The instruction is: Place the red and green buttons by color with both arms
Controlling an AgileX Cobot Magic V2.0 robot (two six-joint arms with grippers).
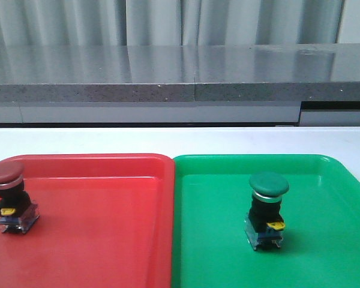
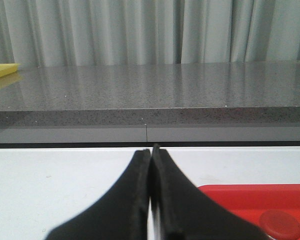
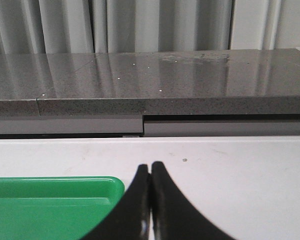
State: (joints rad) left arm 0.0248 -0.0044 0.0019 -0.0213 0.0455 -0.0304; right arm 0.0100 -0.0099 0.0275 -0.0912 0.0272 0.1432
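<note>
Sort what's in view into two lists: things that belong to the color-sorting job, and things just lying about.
Part of the job:
red button, standing on the red tray
green button, standing on the green tray
left gripper, jaws shut on nothing
right gripper, jaws shut on nothing

Just lying about:
grey counter
yellow object on the counter
curtain

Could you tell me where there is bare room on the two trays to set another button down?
The red tray is bare everywhere right of the red button, which stands at its left edge. The green tray is bare left of the green button and along its far rim. It is tightest around each button.
</note>
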